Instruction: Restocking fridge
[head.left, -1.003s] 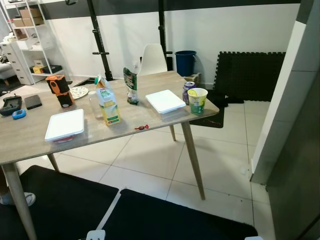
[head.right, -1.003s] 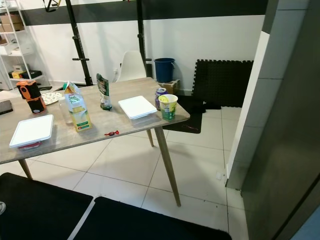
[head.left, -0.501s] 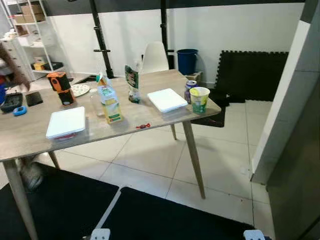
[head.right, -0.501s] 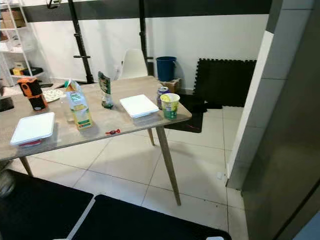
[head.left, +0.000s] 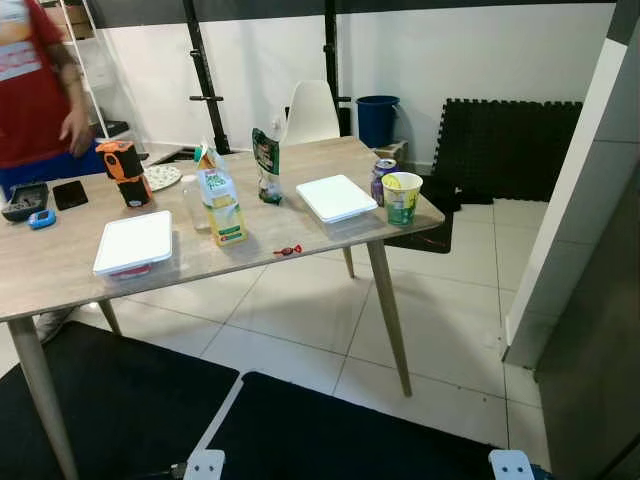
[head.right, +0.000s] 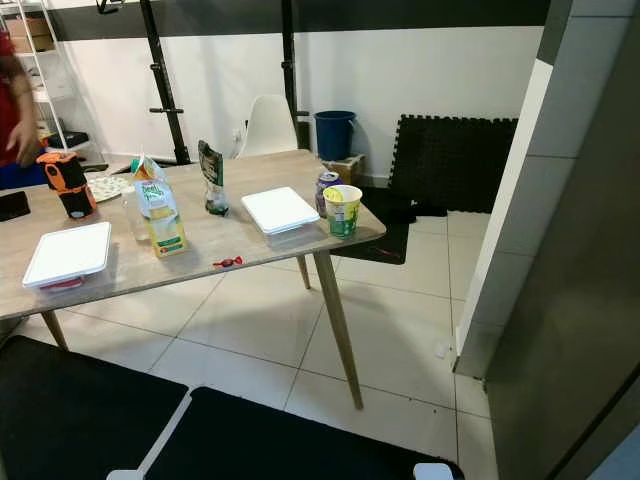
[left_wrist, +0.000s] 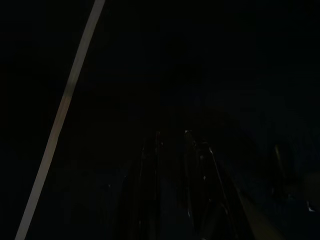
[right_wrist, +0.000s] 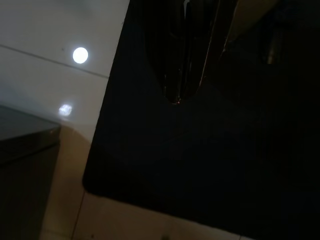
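On the wooden table (head.left: 60, 275) stand a yellow-green juice carton (head.left: 219, 205), a green packet (head.left: 265, 168), a purple can (head.left: 381, 178) and a green-yellow cup (head.left: 402, 198) near the right corner. Two flat white lidded boxes lie there, one at the left (head.left: 133, 243) and one at the right (head.left: 335, 197). A small red sweet (head.left: 288, 250) lies near the front edge. Both arms hang low, far from the table. My right gripper (right_wrist: 180, 92) hangs shut and empty over the black mat (right_wrist: 210, 165). My left gripper (left_wrist: 171, 150) is in deep shade.
A person in a red shirt (head.left: 35, 90) stands behind the table's left end, by an orange-black device (head.left: 124, 170) and a phone (head.left: 68, 194). Black floor mats (head.left: 110, 400) lie in front of me. A white chair (head.left: 310, 112), a blue bin (head.left: 377, 120) and a dark grey panel (head.left: 600, 340) stand around.
The person in red has stepped into view at the far left, where half a second ago only a hand showed. The camera has shifted slightly; the things on the table have not moved.
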